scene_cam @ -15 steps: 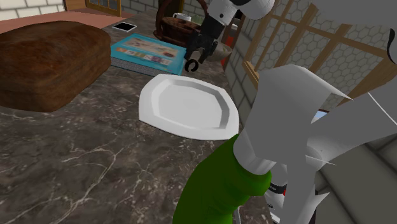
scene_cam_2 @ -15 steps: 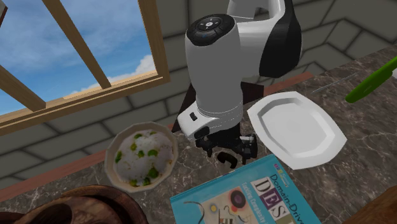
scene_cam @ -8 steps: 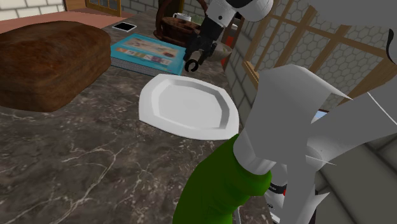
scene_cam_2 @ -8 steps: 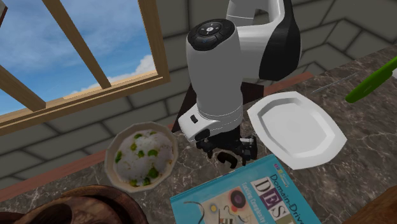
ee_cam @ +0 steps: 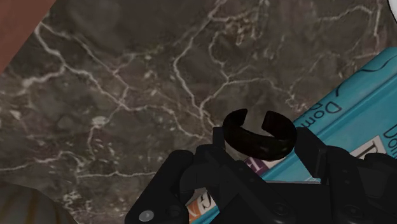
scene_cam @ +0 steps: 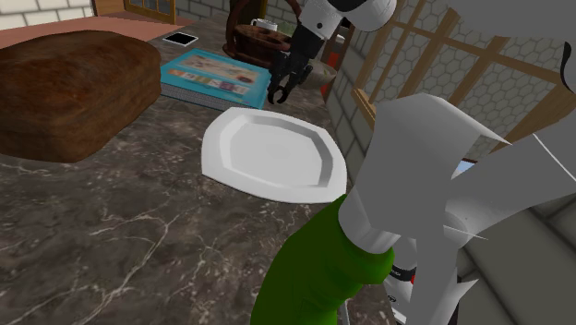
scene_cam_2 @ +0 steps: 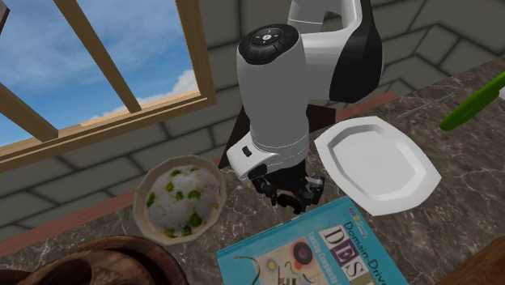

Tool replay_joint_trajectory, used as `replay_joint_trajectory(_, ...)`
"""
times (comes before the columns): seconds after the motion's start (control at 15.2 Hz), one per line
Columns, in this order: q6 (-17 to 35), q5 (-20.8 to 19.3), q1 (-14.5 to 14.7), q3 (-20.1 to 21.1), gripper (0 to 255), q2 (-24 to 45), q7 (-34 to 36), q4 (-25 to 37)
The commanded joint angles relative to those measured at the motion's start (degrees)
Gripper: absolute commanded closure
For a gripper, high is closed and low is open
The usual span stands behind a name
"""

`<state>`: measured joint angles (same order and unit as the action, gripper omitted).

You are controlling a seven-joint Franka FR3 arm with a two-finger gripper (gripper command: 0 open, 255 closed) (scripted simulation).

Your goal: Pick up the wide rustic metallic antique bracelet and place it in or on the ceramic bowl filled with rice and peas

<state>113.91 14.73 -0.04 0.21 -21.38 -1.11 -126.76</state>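
Bracelet point(ee_cam: 261, 137), a dark open cuff, sits clamped between my fingers point(ee_cam: 315, 159). My gripper point(ee_cam: 262, 156) has not risen yet, so it is still low, by the book point(scene_cam_2: 324, 247) near the back edge. Next I'd carry it to the bowl point(scene_cam_2: 137, 204) of rice and peas. The plate point(scene_cam_2: 376, 162) is empty.

So we count one black bracelet point(ee_cam: 257, 144), one bowl of rice and peas point(scene_cam_2: 137, 206), one white plate point(scene_cam_2: 376, 166), one teal book point(scene_cam_2: 324, 251).
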Motion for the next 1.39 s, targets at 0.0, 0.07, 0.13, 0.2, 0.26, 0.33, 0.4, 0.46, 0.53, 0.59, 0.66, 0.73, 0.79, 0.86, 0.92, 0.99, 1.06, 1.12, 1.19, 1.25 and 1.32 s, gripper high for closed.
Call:
replay_joint_trajectory(0.0, 0.0, 0.0, 0.0, 0.0, 255, 0.0, 0.0, 0.0)
replay_joint_trajectory(0.07, 0.0, 0.0, 0.0, 0.0, 255, 0.0, 0.0, 0.0)
replay_joint_trajectory(0.13, 0.0, 0.0, 0.0, 0.0, 255, 0.0, 0.0, 0.0)
replay_joint_trajectory(0.2, -0.7, -0.1, 0.0, 0.0, 255, -0.1, 0.2, 0.7)
replay_joint_trajectory(0.26, -1.5, -0.2, 0.0, 0.0, 255, -0.1, 0.3, 1.4)
replay_joint_trajectory(0.33, -2.2, -0.2, -0.1, -0.1, 255, -0.1, 0.5, 2.2)
replay_joint_trajectory(0.4, -3.0, -0.3, -0.1, -0.1, 255, -0.1, 0.7, 2.9)
replay_joint_trajectory(0.46, -3.7, -0.4, -0.1, -0.1, 255, -0.1, 0.9, 3.7)
replay_joint_trajectory(0.53, -4.5, -0.5, -0.1, -0.1, 255, -0.1, 1.0, 4.5)
replay_joint_trajectory(0.59, -5.2, -0.5, -0.1, -0.1, 255, -0.1, 1.2, 5.2)
replay_joint_trajectory(0.66, -6.0, -0.6, -0.1, -0.2, 255, 0.0, 1.4, 6.0)
replay_joint_trajectory(0.73, -6.7, -0.7, -0.1, -0.2, 255, 0.0, 1.5, 6.9)
replay_joint_trajectory(0.79, -7.4, -0.7, -0.1, -0.2, 255, 0.1, 1.7, 7.7)
replay_joint_trajectory(0.86, -8.2, -0.8, -0.2, -0.2, 255, 0.1, 1.8, 8.5)
replay_joint_trajectory(0.92, -8.9, -0.8, -0.2, -0.3, 255, 0.2, 2.0, 9.3)
replay_joint_trajectory(0.99, -9.7, -0.9, -0.2, -0.3, 255, 0.3, 2.2, 10.2)
replay_joint_trajectory(1.06, -10.4, -0.9, -0.2, -0.3, 255, 0.4, 2.3, 11.1)
replay_joint_trajectory(1.12, -11.1, -1.0, -0.2, -0.3, 255, 0.6, 2.5, 11.9)
replay_joint_trajectory(1.19, -11.9, -1.0, -0.2, -0.4, 255, 0.7, 2.6, 12.8)
replay_joint_trajectory(1.25, -12.6, -1.1, -0.2, -0.4, 255, 0.8, 2.8, 13.8)
replay_joint_trajectory(1.32, -13.4, -1.1, -0.2, -0.4, 255, 1.0, 2.9, 14.7)
